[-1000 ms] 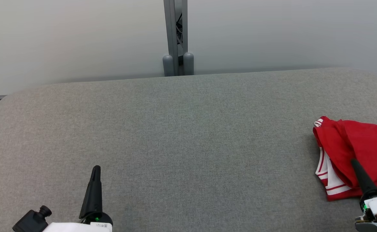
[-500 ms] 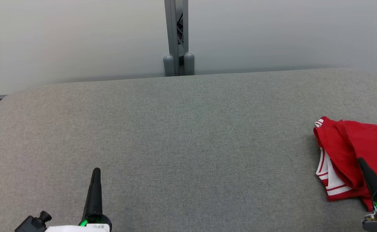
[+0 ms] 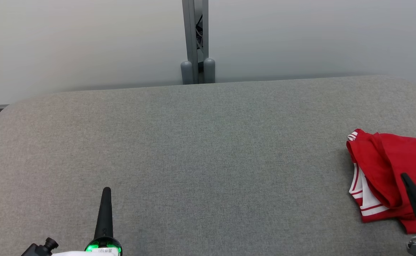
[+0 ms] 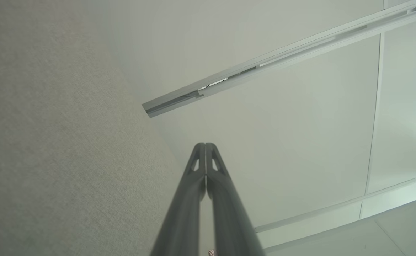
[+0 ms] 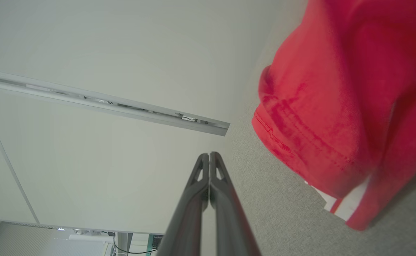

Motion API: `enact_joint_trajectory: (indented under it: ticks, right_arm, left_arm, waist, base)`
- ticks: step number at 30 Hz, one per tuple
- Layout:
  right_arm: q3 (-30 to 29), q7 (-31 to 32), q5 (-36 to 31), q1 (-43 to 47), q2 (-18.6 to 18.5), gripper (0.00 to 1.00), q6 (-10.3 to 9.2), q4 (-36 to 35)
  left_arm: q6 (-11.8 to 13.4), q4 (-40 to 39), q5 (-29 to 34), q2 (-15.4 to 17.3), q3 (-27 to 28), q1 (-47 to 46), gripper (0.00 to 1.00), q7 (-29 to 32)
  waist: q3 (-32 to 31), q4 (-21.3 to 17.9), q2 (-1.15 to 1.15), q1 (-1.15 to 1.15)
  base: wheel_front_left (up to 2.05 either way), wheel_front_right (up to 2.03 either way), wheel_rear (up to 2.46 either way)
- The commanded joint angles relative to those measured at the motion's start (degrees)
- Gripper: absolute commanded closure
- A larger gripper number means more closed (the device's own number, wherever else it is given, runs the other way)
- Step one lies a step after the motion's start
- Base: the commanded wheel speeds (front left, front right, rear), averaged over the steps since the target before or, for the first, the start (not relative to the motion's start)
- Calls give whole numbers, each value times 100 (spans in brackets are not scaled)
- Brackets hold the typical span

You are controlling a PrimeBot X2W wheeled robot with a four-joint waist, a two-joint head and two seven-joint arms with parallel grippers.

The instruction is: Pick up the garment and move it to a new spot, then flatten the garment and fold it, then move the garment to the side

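Head view: grey fabric-covered table (image 3: 208,142) with rounded corners spans the frame. Pale wall panels run behind it. A grey post (image 3: 195,35) stands at upper centre, with two rounded caps (image 3: 186,72) at its foot just past the table's far edge.

Garment (image 3: 385,167): red, with white striped trim along its left and lower hems. It lies bunched and creased at the right edge of the frame, on the table, cut off by the frame border. Not flat, not folded square.

Left gripper (image 3: 106,192): lower left of the frame, over bare table, well apart from the garment. A green light (image 3: 103,246) glows at its base and a black knob (image 3: 48,244) sits beside it. Left wrist view: left gripper's (image 4: 205,145) fingers pressed together along their length, nothing between them; table cloth on the left side of the frame, wall panels beyond.

Right gripper (image 3: 404,176): lower right corner, its dark finger crossing in front of the garment's lower right part. Contact with the cloth: cannot tell from here. Right wrist view: right gripper's (image 5: 209,155) fingers pressed together, pinching nothing. The garment (image 5: 336,106) takes up the upper right of that frame, its stitched red hem off to the right of the tips, with grey table between them.
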Motion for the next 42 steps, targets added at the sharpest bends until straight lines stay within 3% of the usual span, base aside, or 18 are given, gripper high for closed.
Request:
enact_joint_trajectory:
  ticks: [1, 42]
  right_arm:
    - [-60, 65, 115, -106, -29, 100, 0, -5]
    - [-716, 949, 1491, -243, -9, 100, 0, 250]
  left_arm:
    - [-55, -51, -80, 11, 13, 20, 100, -16]
    - [-258, -84, -1412, -179, -7, 158, 100, -94]
  waist:
    - [0, 1, 0, 0]
    - [-10, 35, 0, 0]
  base:
    - [0, 0, 0]
    - [0, 0, 0]
